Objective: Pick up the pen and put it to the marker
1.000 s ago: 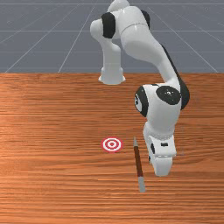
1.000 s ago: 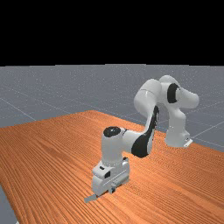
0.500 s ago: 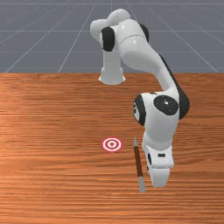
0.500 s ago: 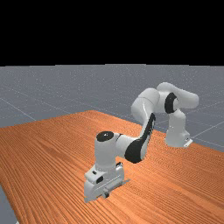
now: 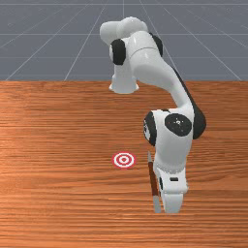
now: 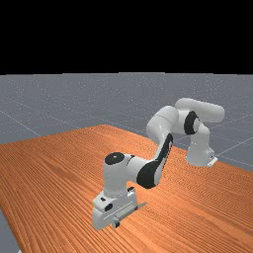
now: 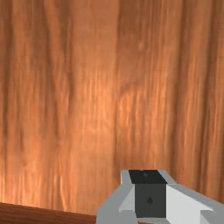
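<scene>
Front view: pen between marker and claw.

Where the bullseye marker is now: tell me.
In the front view, the bullseye marker lies on the wooden table, to the front view's left of the pen tip.

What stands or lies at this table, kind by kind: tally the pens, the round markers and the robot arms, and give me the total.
Pen: 1, brown with grey ends
Round marker: 1, red and white rings
Robot arm: 1, white with black parts
Total: 3
</scene>
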You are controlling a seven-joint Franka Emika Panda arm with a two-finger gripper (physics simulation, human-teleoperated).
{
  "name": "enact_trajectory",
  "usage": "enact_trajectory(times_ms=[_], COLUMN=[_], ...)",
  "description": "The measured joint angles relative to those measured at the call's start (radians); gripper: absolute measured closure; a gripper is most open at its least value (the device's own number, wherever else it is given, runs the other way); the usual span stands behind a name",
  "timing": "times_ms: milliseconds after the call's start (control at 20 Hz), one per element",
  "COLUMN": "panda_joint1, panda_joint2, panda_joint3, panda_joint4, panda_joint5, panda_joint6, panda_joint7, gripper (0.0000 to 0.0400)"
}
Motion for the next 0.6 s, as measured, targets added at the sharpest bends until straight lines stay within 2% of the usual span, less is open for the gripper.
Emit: enact_trajectory(times_ms=[150, 600], panda_joint1=[-0.005, -0.086], panda_joint2=[-0.013, -0.076], panda_joint3=[0.001, 0.000], panda_joint4=[-0.023, -0.140], panda_joint5=[-0.007, -0.012], panda_joint6=[0.011, 0.068], panda_joint7=[-0.031, -0.134], gripper=[0.0400, 0.0400])
